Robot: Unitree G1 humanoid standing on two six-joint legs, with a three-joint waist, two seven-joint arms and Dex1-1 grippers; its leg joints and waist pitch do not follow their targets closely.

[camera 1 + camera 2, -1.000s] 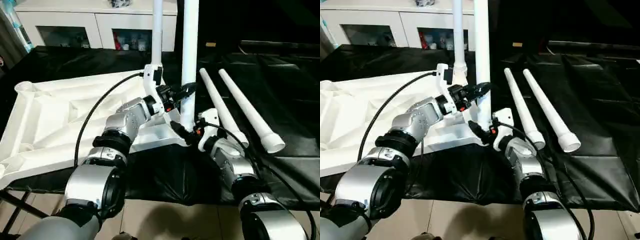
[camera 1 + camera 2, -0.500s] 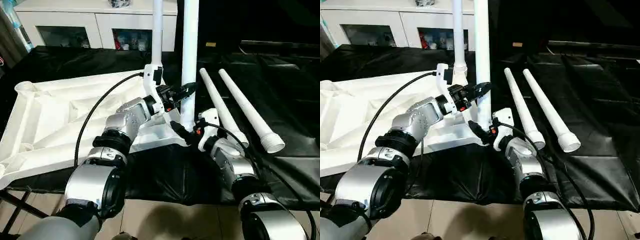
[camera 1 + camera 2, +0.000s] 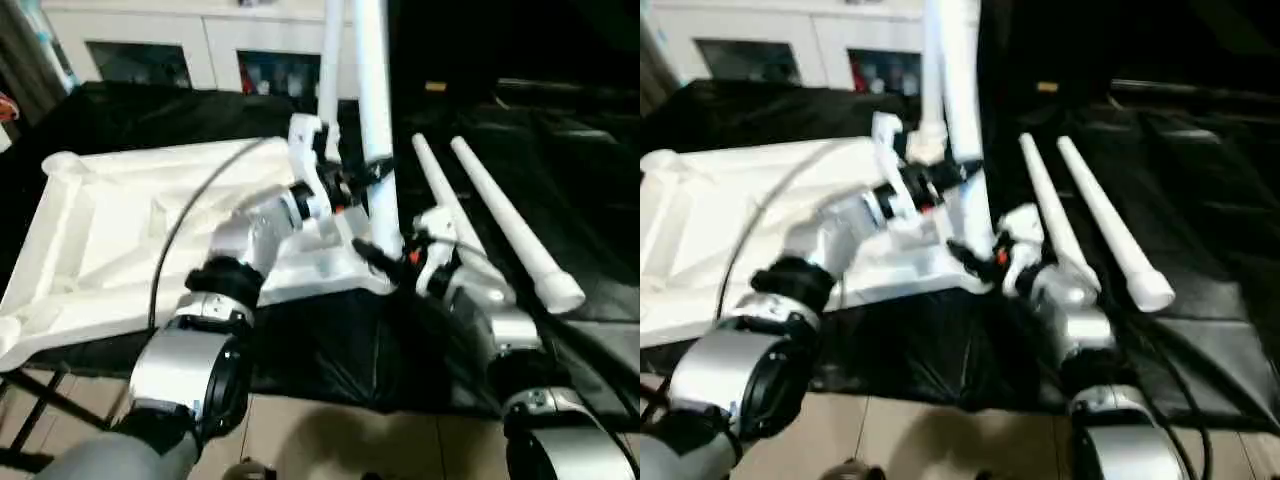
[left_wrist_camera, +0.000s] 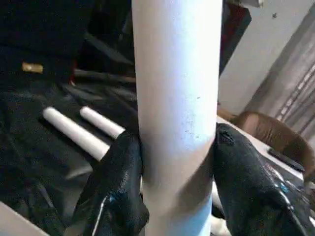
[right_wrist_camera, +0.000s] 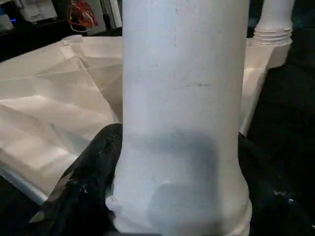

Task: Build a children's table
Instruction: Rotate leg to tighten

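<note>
The white tabletop [image 3: 120, 220] lies upside down on black cloth, ribs up. One white leg [image 3: 372, 110] stands upright at its near right corner. My left gripper [image 3: 368, 178] is shut on this leg partway up, a black finger [image 4: 118, 187] pressed on each side. My right gripper [image 3: 385, 258] is shut on the leg's wide base [image 5: 182, 147], just above the corner. A second leg [image 3: 330, 50] stands in the far right corner socket [image 5: 275, 44]. Two more legs [image 3: 440, 195] [image 3: 510, 230] lie side by side on the cloth to the right.
A white cabinet with glass-fronted doors [image 3: 150, 40] stands behind the work area. Black cloth [image 3: 560, 150] covers the surface, with a folded edge near my right arm. Pale floor [image 3: 330, 430] shows at the front.
The whole picture has shifted and tilted, so the camera moved. Both grippers keep their hold on the upright leg at the same places.
</note>
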